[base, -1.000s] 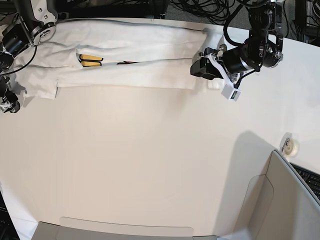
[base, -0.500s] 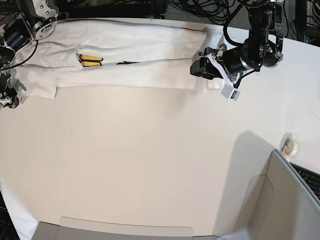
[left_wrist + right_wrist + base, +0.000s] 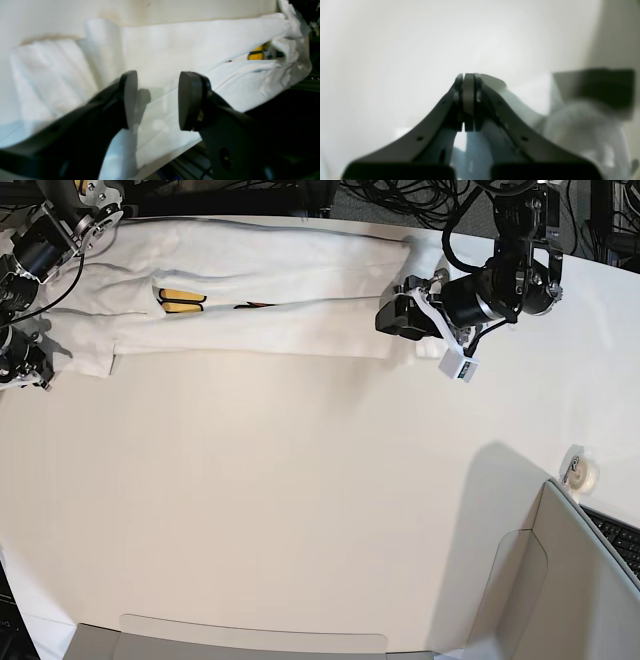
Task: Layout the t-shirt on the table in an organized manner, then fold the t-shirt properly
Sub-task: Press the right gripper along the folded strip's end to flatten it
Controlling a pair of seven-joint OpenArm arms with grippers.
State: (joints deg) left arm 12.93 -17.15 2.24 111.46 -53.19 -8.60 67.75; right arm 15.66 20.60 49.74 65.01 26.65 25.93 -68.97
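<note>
T-shirt (image 3: 250,305): long white strip along table (image 3: 300,510) far edge. Left gripper (image 3: 155,100) spread, over its hem end. Right gripper (image 3: 468,100) pressed together, empty, beside sleeve end.

Black cables (image 3: 400,195) behind; grey-beige panel (image 3: 560,580).

A robotics lab, by the look of it: a broad off-white counter (image 3: 300,500) ringed with tangled black cables (image 3: 400,200) along its far edge (no household furniture anywhere), two camera-carrying robot arms (image 3: 500,285), and a keyboard (image 3: 615,535) tucked behind a grey-beige panel (image 3: 560,580).
</note>
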